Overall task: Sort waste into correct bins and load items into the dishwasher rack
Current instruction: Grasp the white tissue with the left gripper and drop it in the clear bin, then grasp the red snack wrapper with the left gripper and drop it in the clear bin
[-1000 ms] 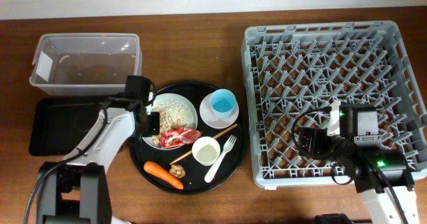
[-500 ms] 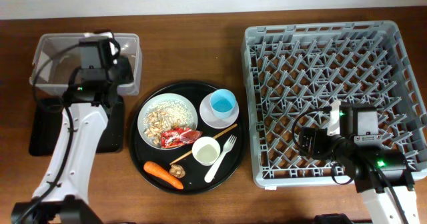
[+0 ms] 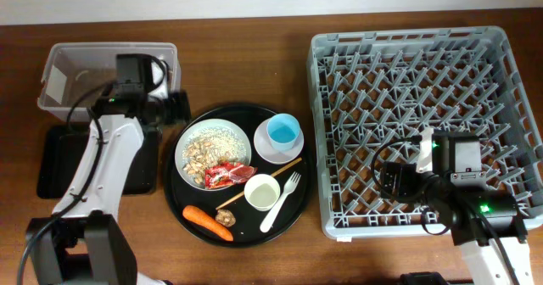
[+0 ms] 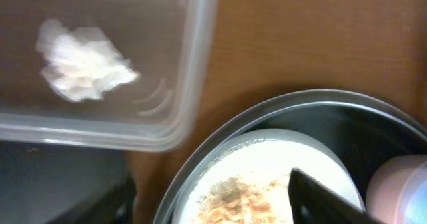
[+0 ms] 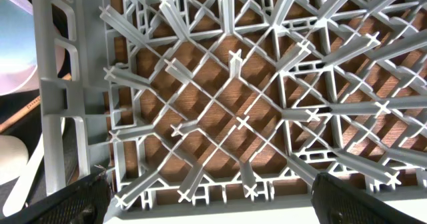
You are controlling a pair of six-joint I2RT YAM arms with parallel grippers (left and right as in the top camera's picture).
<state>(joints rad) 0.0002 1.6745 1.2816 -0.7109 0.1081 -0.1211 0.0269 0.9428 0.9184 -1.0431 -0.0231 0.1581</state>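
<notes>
Looking down from above, the left gripper (image 3: 174,107) hangs in the upper left of the frame, over the wooden table (image 3: 246,56) between the clear tub (image 3: 76,64) and the round black tray (image 3: 182,204). Its arm lies across the tub's right end and the shallow black tray (image 3: 55,162) below it. That arm hides what the wrist camera catches: a crumpled tissue (image 4: 83,61) lying inside the tub. The same close view shows the fingers (image 4: 320,201) spread wide at the bottom edge, nothing between them, above the rim of the white plate (image 4: 280,154).

Only the overhead view lays out the rest. There is rice (image 3: 222,136) on the plate and the red wrapper (image 3: 227,175) at its lower edge. The carrot (image 3: 206,221) and brown lump (image 3: 225,216) lie low on the tray, with the white cup (image 3: 261,192), fork (image 3: 280,204) and wooden stick (image 3: 290,165). The light-blue cup (image 3: 282,132) stands on its saucer (image 3: 276,155).

The right gripper (image 3: 392,181) sits over the lower left part of the grey rack (image 3: 407,64). Its own camera looks through the lattice to the table, its fingers parted at the bottom corners, gripping nothing.
</notes>
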